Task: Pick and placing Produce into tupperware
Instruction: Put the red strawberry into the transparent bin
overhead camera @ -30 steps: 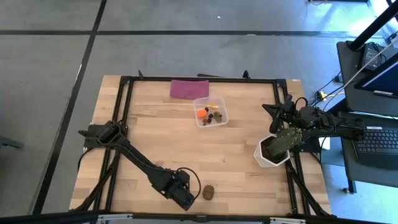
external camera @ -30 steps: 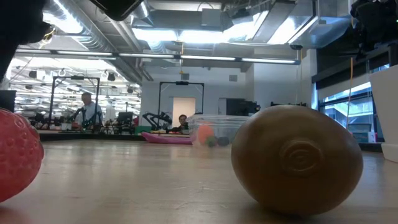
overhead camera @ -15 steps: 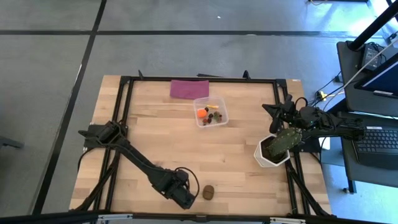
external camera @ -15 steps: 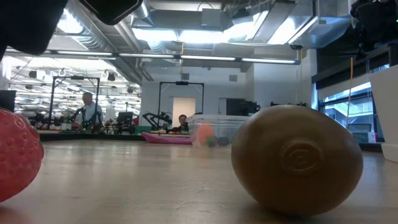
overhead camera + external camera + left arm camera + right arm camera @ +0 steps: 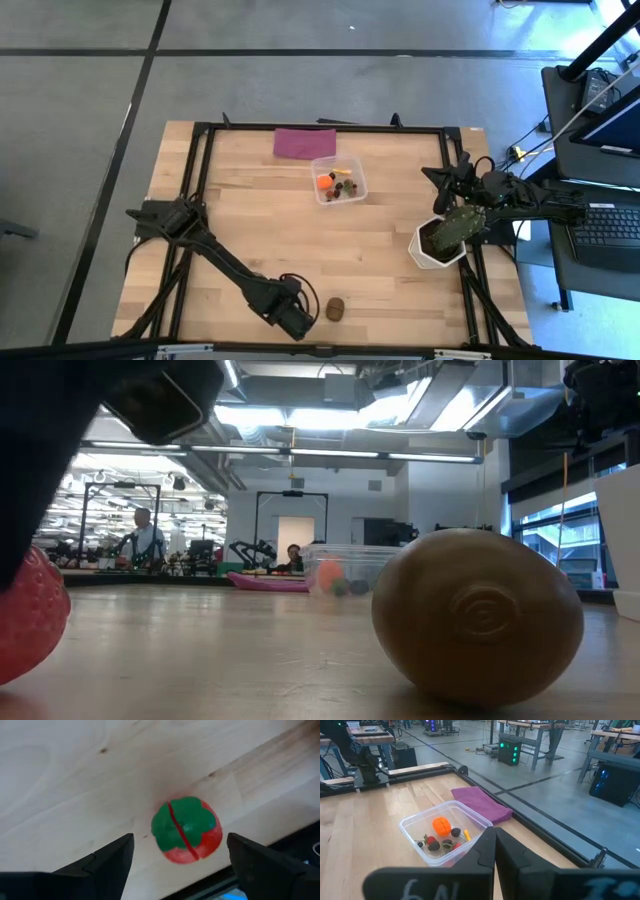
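The green-topped strawberry [image 5: 186, 830] lies on the wood by the table's near edge, its red body showing at the left of the low view [image 5: 28, 622]. My left gripper [image 5: 180, 841] hangs over it, pointing down and open, one finger on either side and apart from it; in the high view this gripper [image 5: 291, 321] hides the berry. The brown oval lump [image 5: 335, 309] [image 5: 478, 618] rests on the table just right of it. The clear tupperware [image 5: 338, 180] [image 5: 445, 837] holds an orange ball, a yellow piece, red pieces and dark bits. My right gripper [image 5: 494, 852] waits shut at the right edge.
A flat purple cloth [image 5: 305, 142] lies beyond the tupperware at the far edge. A green cactus-like plant in a white pot [image 5: 441, 240] stands at the right, under the right arm. Bare wood stretches between the lump and the tupperware. People show in the room behind.
My left gripper has moved slightly toward the table's near edge and come down toward the strawberry, its dark bulk growing in the low view. The strawberry, the lump and the right arm have stayed put.
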Tool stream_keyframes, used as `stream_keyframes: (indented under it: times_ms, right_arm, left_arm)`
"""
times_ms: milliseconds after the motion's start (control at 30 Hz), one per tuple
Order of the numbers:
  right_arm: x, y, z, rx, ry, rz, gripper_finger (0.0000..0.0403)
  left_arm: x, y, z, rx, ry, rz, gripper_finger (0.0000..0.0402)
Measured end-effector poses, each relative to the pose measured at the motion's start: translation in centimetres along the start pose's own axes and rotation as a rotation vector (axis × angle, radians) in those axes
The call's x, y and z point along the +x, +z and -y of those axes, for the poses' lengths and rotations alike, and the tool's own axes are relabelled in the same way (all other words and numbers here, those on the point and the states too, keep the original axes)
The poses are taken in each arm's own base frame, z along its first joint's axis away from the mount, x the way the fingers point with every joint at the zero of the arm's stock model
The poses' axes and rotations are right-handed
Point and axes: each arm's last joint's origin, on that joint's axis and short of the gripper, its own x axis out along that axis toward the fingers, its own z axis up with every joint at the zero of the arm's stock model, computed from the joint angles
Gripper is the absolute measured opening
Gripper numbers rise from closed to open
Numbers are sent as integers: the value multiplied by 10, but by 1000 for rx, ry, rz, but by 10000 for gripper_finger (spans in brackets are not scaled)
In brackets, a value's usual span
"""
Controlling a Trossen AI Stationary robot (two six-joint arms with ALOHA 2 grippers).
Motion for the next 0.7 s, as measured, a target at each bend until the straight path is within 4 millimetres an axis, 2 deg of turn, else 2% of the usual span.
stream_keyframes:
  times_ms: [233, 467, 700]
  right_arm:
    - [0, 0, 0, -1, 0, -1, 9]
    - [0, 0, 0, 0, 0, -1, 9]
    - [0, 0, 0, 0, 0, 0, 9]
  left_arm:
    - [12, 1, 0, -29, 22, 2, 308]
    - [15, 7, 1, -49, 32, 6, 307]
    - [15, 12, 1, -62, 31, 7, 274]
